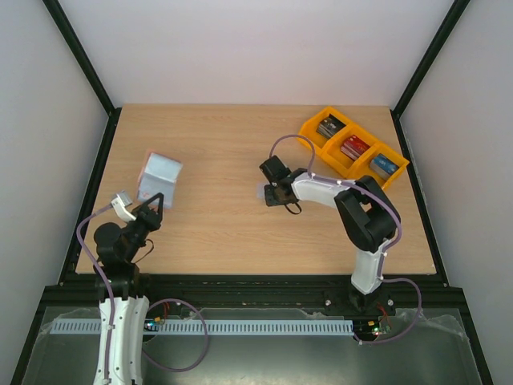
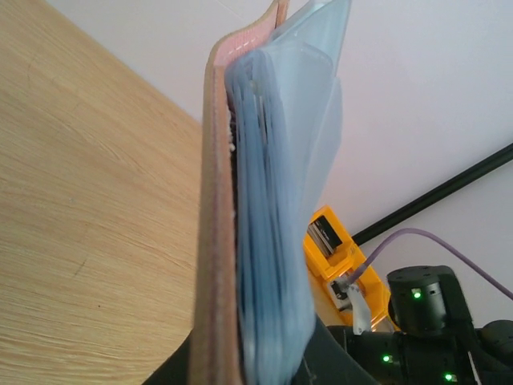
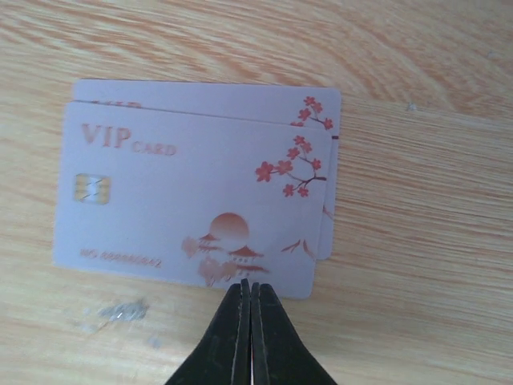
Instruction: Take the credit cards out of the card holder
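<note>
Right wrist view puts the two credit cards [image 3: 192,200] flat on the table [image 3: 417,265], overlapped, the upper one covering most of the lower. The right gripper [image 3: 250,293] is pressed together on nothing, with its tips right at the near edge of the upper card. Over on the left side, the left gripper [image 1: 151,207] is pinching the card holder [image 2: 215,241] by its lower end, the pinkish cover edge-on to the camera and the blue pockets [image 2: 276,241] fanned loose. My worry is the right tips: if I pull away low, they could catch that edge and drag the top card. The holder is gripped at one end only, so a quick swing might let it slip. Whether a pocket hides another card I cannot tell. The upper card reads "VIP CARD" in red above a chip, with blossoms and a red sun; its number line is too faint to trust.
</note>
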Action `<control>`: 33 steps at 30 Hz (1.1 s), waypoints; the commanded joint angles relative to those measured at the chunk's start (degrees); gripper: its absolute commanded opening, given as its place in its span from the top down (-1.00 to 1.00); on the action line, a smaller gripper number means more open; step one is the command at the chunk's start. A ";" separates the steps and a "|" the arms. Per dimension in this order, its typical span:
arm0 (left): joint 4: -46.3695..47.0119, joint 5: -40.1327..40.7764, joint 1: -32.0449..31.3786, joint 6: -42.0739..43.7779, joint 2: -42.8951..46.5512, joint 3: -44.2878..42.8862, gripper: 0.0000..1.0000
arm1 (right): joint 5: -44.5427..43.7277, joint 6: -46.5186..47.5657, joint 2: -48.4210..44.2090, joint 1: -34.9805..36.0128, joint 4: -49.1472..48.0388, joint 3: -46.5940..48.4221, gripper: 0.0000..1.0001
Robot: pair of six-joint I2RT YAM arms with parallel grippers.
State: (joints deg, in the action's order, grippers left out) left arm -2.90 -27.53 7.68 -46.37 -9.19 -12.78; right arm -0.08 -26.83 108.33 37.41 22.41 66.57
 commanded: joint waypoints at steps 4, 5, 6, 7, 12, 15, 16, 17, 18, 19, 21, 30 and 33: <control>3.23 -2.98 0.07 0.11 -1.53 -0.01 0.96 | 8.77 7.40 -12.73 0.13 -4.59 0.82 0.86; 3.05 -3.46 -0.06 0.61 -1.41 -0.53 0.96 | 10.08 8.56 -14.13 0.45 -5.14 1.70 0.82; 2.93 -4.13 -0.18 1.11 -1.22 -0.98 0.96 | 11.69 9.90 -15.64 0.93 -5.96 2.45 0.78; 3.17 -5.14 -0.27 1.68 -1.06 -1.47 0.96 | 13.96 11.23 -17.11 1.49 -7.17 3.11 0.74; 7.65 -13.94 -1.04 5.30 -2.18 -4.79 0.96 | 30.45 16.66 -23.50 5.43 -14.28 5.18 0.49; 8.61 -18.84 -1.54 9.62 -3.57 -7.94 0.96 | 38.18 15.85 -27.16 6.86 -22.46 3.56 0.13; 8.84 -20.33 -1.72 10.78 -4.04 -8.74 0.96 | 40.55 15.47 -28.08 7.41 -25.21 2.92 0.02; 9.33 -22.05 -1.91 11.68 -4.39 -9.33 0.96 | 41.18 15.46 -28.74 8.15 -27.83 2.46 -0.12; 10.06 -24.46 -2.17 12.22 -4.69 -9.71 0.96 | 41.04 15.89 -29.12 9.31 -29.73 2.28 -0.27; 10.80 -26.21 -2.34 12.54 -4.84 -10.13 0.96 | 40.54 16.92 -29.17 10.25 -30.22 2.44 -0.41; 11.88 -29.74 -2.90 13.40 -4.87 -11.17 0.96 | 40.90 18.43 -28.43 11.51 -30.57 3.66 -0.81; 1.30 -36.95 -4.07 26.51 -6.48 -17.65 0.96 | 50.08 21.46 -25.80 13.27 -28.27 5.79 -0.97; 1.77 -38.03 -4.17 26.90 -7.36 -17.79 0.96 | 50.69 20.99 -25.22 13.61 -28.34 5.89 -0.99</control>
State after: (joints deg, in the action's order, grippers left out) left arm 0.12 -61.73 3.75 -23.27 -15.18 -29.34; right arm 46.96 -6.74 82.35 50.11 -4.58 70.57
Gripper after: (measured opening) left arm 0.117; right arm 0.993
